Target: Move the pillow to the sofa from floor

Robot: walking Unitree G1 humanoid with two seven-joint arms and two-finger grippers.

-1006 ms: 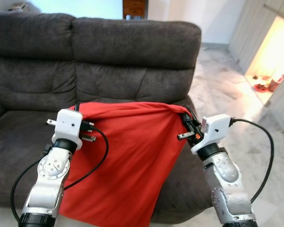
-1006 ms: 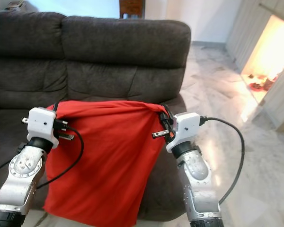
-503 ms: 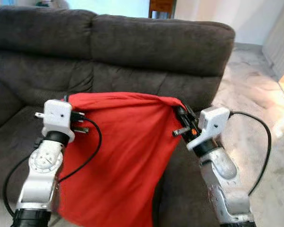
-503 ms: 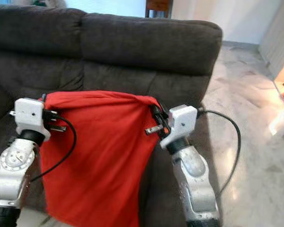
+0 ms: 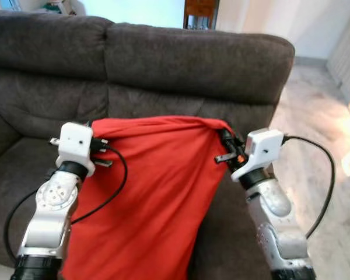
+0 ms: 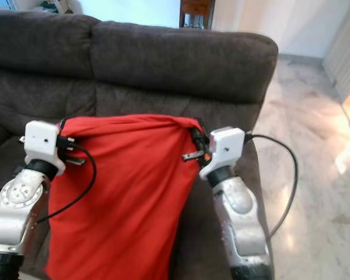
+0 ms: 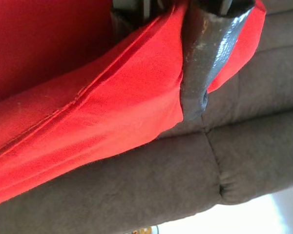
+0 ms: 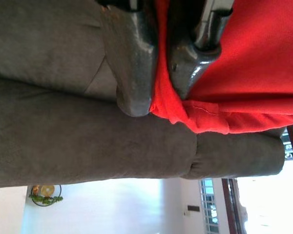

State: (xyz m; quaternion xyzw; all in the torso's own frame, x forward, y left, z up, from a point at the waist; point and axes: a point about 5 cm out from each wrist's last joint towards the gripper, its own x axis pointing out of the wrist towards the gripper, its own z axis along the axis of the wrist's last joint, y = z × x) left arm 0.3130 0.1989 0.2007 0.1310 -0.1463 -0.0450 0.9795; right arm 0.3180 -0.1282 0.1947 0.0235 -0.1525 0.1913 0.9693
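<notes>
A red pillow (image 5: 151, 186) hangs limp and flat in front of the dark grey sofa (image 5: 192, 64), off the floor, its lower part draping past the seat's front edge. My left gripper (image 5: 92, 126) is shut on the pillow's top left corner, and my right gripper (image 5: 224, 137) is shut on its top right corner. The left wrist view has a black finger (image 7: 200, 63) pressed against the red fabric (image 7: 88, 112). Seen from the right wrist, two fingers (image 8: 132, 63) pinch a fold of the pillow (image 8: 234, 73) in front of the sofa's backrest.
The sofa's seat cushion (image 5: 17, 175) lies just behind and to the left of the pillow. A pale marble floor (image 5: 321, 116) stretches to the right of the sofa. A wooden piece of furniture (image 5: 199, 13) stands behind the backrest.
The whole view has shifted and the sofa sits more to the right in it, so the camera has moved. Both grippers keep the same hold on the pillow's corners.
</notes>
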